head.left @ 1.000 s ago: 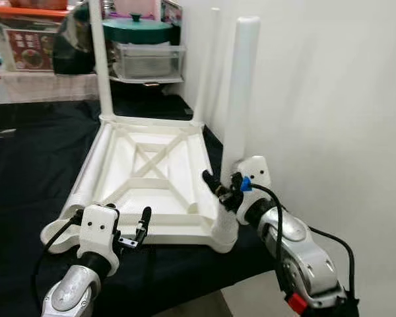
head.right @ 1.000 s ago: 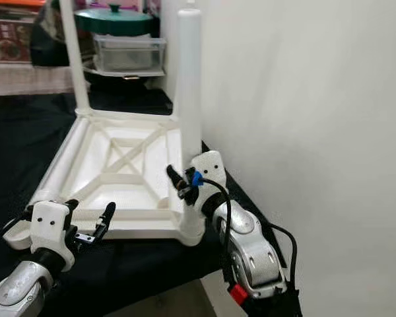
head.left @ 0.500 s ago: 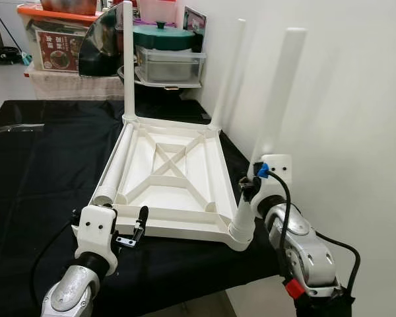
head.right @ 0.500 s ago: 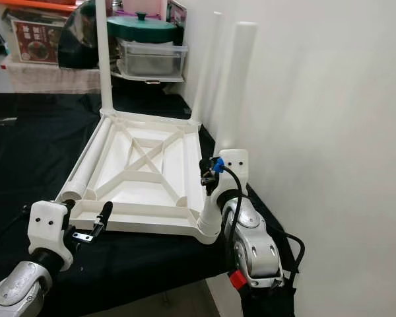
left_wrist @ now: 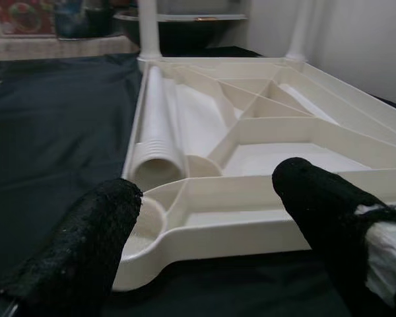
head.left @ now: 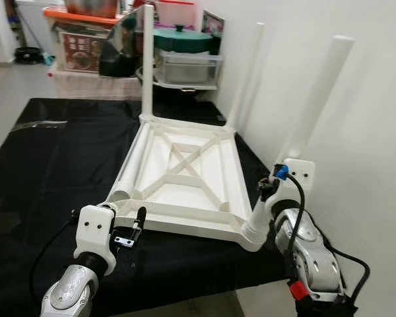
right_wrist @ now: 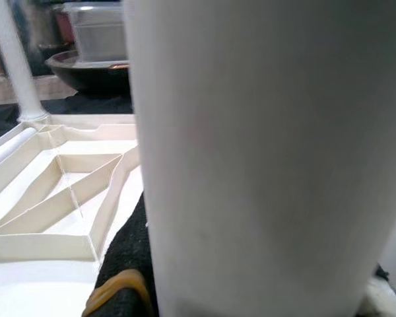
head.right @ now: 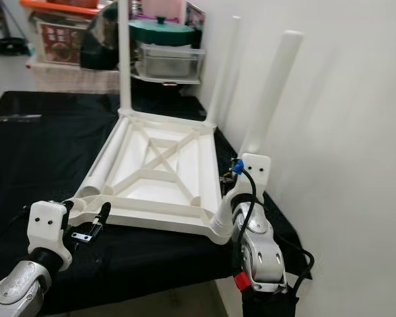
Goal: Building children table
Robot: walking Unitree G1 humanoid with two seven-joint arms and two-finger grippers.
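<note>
White plastic, all of it: the tabletop (head.left: 185, 178) lies upside down on the black counter (head.left: 46, 158), with its ribs facing up. Three legs stand from its corners. Two of them are at the far end, the far left leg (head.left: 147, 63) and the far right leg (head.left: 246, 72), both upright. The near right leg (head.left: 303, 125) is upright too, so its long axis is straight up from the socket.

The right gripper (head.right: 232, 177) is at the low part of this near right leg, just above the near right corner. In the right wrist view the leg covers the fingers, so I cannot tell if they grasp it or are released.

The fourth leg (left_wrist: 157, 135) lies flat inside the tabletop along its left edge. Its long axis runs from the near end to the far end, and its open ribbed mouth points toward the near left corner. The empty socket (left_wrist: 142, 228) is just beside that mouth. The left gripper (left_wrist: 204, 231) hovers spread and empty just in front of this corner, so it is the nearer arm for the lying leg. I think the next move depends on this: the leg lies straight ahead of the left gripper, and must be lifted and turned upright into the socket.
</note>
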